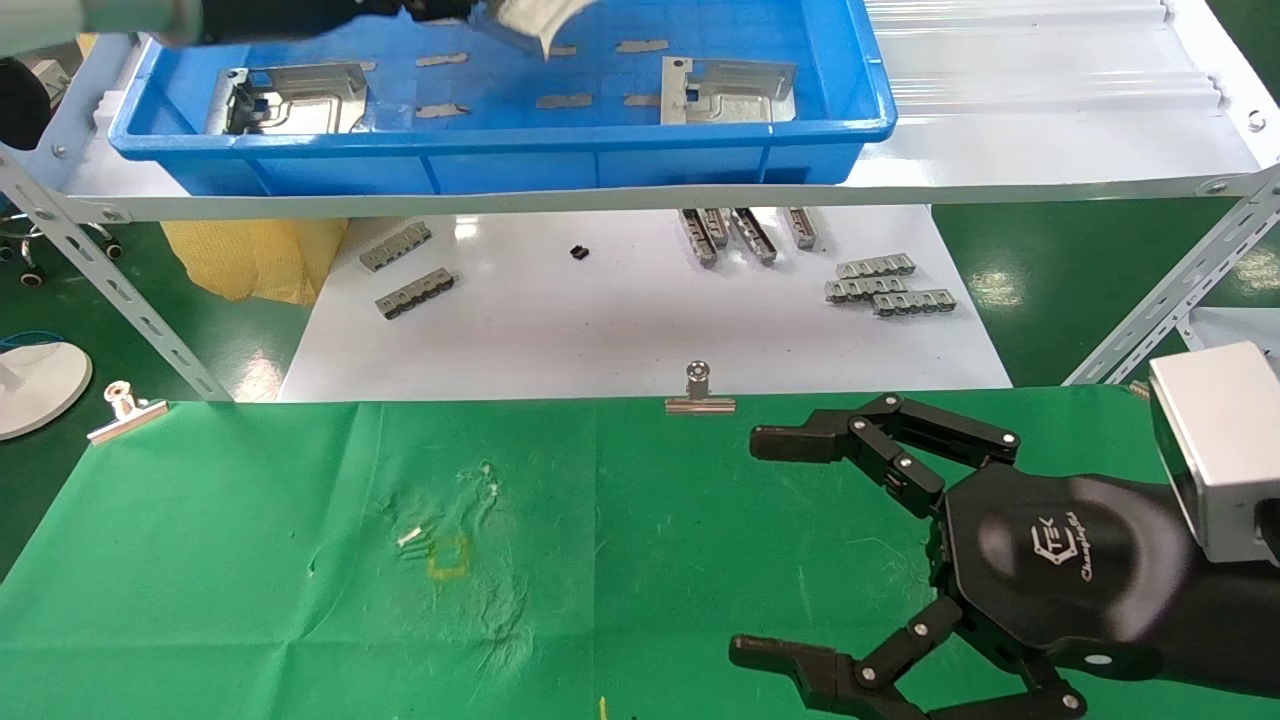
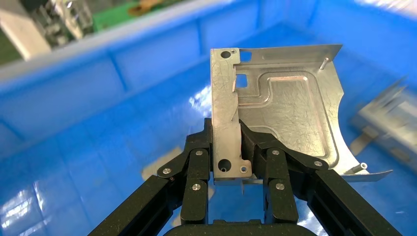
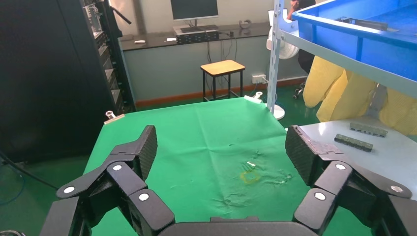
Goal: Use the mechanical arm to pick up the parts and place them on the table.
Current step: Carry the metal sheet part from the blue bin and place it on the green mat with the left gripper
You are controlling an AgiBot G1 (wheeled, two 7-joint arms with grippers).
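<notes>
My left gripper is shut on the edge flange of a silvery stamped part and holds it above the floor of the blue tray. In the head view that held part shows blurred at the top edge. Two more parts lie in the tray. My right gripper is open and empty over the right side of the green cloth table. It is also open in the right wrist view, with the yellow mark ahead of it.
The blue tray stands on a raised white shelf with slanted metal legs. Small grey ridged bars lie on the white tabletop behind the cloth. Binder clips hold the cloth's far edge.
</notes>
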